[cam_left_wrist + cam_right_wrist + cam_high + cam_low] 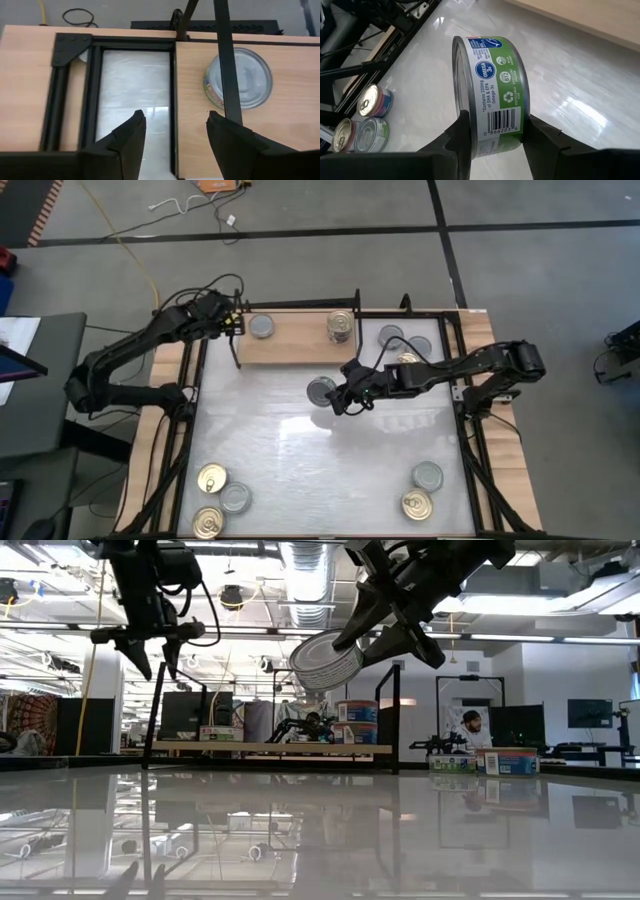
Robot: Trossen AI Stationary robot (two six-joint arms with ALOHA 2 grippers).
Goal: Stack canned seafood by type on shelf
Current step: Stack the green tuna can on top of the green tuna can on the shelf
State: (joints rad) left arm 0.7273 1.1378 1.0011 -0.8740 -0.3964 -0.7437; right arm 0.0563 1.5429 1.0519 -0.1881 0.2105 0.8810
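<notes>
The right tool (pixel 338 400) is gripping a round flat green-labelled metal tin with a plain silver top (pixel 487 102) by its flat faces, holding it tilted above the glossy white surface (pixel 320 470), just off the front edge of the light wooden black-framed shelf (pixel 295 340); levelling it before setting down near the silver-topped tin (pixel 261 326) at the shelf's left end seems wise; the left tool (pixel 172 135) is hanging spread and empty over that end.

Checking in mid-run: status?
Right gripper shut on can, lifted near shelf. Left gripper open, at shelf's left end. Nothing in the way.
</notes>
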